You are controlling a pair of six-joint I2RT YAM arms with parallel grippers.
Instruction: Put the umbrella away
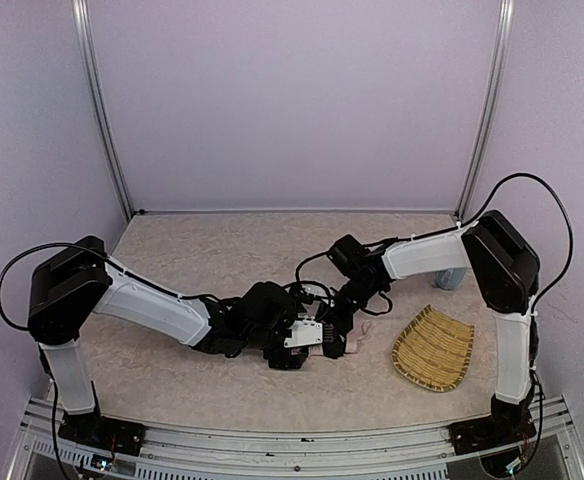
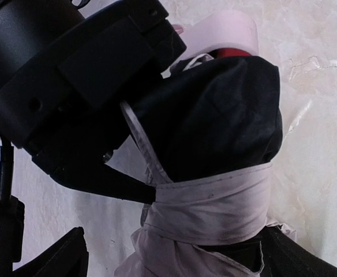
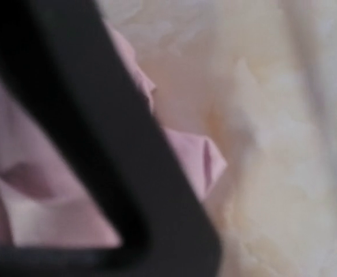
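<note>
The umbrella (image 2: 214, 121) lies folded on the table, black lining showing, with its pale pink strap (image 2: 214, 202) wrapped round it. In the top view only a pale pink bit of the umbrella (image 1: 358, 343) shows from under both grippers. My left gripper (image 1: 297, 350) straddles the bundle. Its fingers (image 2: 64, 259) sit wide at the frame's bottom corners, with a gap on the left side. My right gripper (image 2: 150, 193) tapers to a point on the strap's left end and looks closed on it. The right wrist view is blurred: a black finger (image 3: 99, 144) over pink fabric (image 3: 191, 156).
A woven straw tray (image 1: 434, 348) lies to the right of the umbrella, near the right arm's base. A pale blue object (image 1: 450, 278) stands behind the right arm. Walls enclose the table at the back and on both sides.
</note>
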